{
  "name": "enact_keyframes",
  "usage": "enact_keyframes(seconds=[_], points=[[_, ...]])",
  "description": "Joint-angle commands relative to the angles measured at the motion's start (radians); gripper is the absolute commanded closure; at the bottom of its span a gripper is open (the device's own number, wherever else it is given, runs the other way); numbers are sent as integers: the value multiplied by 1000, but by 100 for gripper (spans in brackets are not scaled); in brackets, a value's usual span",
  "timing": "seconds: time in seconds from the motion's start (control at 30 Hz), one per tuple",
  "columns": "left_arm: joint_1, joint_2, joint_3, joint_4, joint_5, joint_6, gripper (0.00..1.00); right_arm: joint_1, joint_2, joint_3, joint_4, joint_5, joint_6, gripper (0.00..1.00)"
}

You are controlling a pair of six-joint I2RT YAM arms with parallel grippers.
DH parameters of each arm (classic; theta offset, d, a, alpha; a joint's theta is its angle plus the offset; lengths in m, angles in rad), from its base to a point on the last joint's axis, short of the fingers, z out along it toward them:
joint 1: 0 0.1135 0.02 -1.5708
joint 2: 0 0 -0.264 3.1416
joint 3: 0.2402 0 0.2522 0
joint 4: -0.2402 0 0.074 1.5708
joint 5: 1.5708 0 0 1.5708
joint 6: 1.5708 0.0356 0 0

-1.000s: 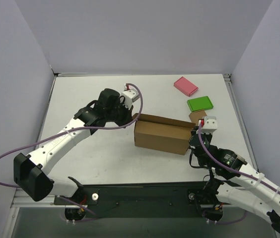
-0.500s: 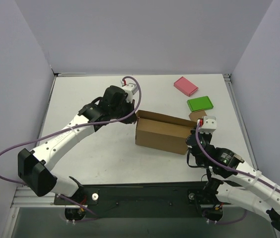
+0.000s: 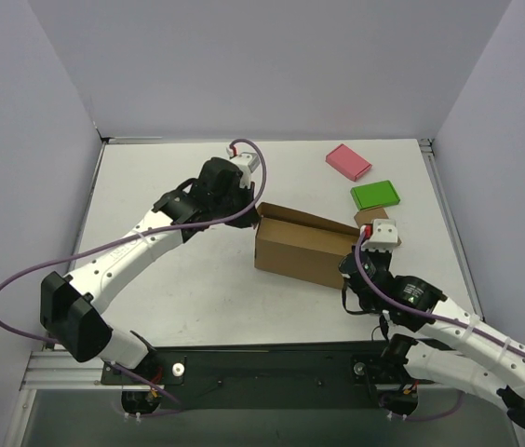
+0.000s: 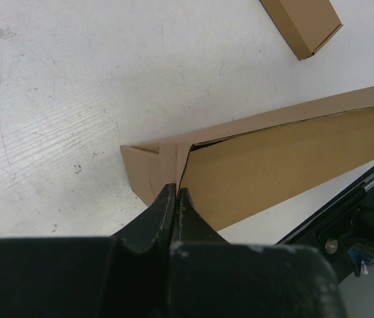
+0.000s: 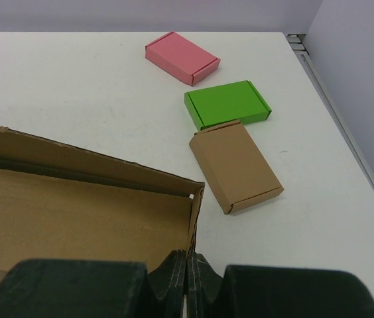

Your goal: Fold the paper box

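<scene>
From above, the paper box (image 3: 302, 250) sits mid-table, open side up, its long axis running roughly 10 to 4 o'clock. The left gripper (image 3: 252, 212) meets its 10 o'clock end and the right gripper (image 3: 354, 263) its 4 o'clock end.

Left wrist: the jaws are pinched tight on the box's corner flap (no gap shows).

Right wrist: the jaws are clamped on the box's end wall, and a brown block (image 5: 235, 165) lies toward 1 o'clock.

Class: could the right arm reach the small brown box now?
Probably not yet: the right gripper is shut on the paper box at its corner; the small brown box lies close beyond, unobstructed.
</scene>
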Motion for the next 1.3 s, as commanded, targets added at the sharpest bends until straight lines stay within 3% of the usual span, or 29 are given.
enact_keyframes(seconds=[0.0,0.3,0.43,0.53,0.6,0.87,0.97,1.1,1.27], points=[[-27,19,-18,86,69,-61,100,22,49,-46,-87,-84,44,100],[-29,22,-7,15,-18,14,100,25,27,0,-135,-110,79,99],[-27,20,13,-3,-26,46,100,35,-20,72,-196,-116,95,60],[-27,31,33,-26,-20,72,100,44,-72,112,-222,-105,89,40],[-27,37,37,-38,-21,89,100,50,-89,129,-238,-97,86,32],[-27,49,62,-70,-26,123,100,111,-123,234,-282,-13,53,25],[-27,56,73,-81,-24,130,100,157,-114,258,-244,-28,9,32],[-27,60,82,-93,-29,135,100,196,-39,258,-34,-148,-101,51],[-27,59,85,-100,-37,140,100,196,124,241,156,-234,-164,55]])
